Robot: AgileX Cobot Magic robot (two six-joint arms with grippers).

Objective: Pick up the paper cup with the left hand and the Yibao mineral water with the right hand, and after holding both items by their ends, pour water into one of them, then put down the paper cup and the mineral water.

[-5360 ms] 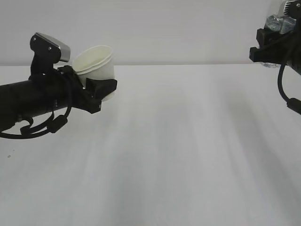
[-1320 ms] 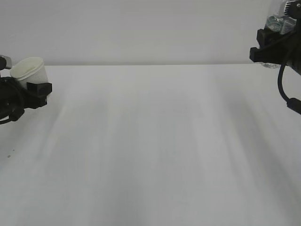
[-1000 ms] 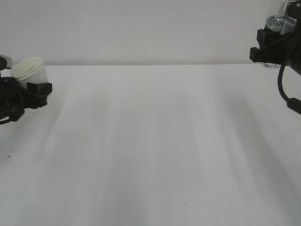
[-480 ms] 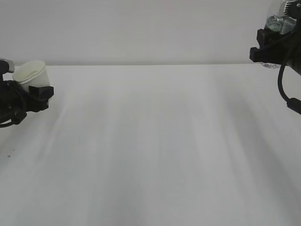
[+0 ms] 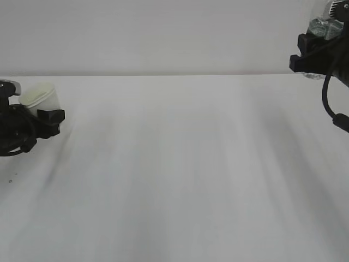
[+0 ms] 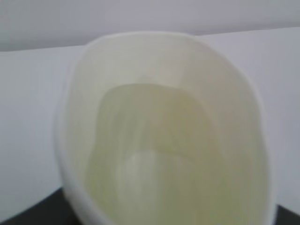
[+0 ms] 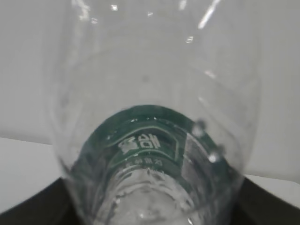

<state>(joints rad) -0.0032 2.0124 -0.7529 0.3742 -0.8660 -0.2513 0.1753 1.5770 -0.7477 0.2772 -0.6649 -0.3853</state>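
Two grippers, both loaded.
My left gripper clasps the paper cup low over the desk; my right gripper grips the Yibao mineral water high.

One paper cup; one bottle; two arms

A plain white table carries perhaps one tiny dark speck near its left edge.

left pincer: low, far left, clamped | right pincer: raised, far right, clamped
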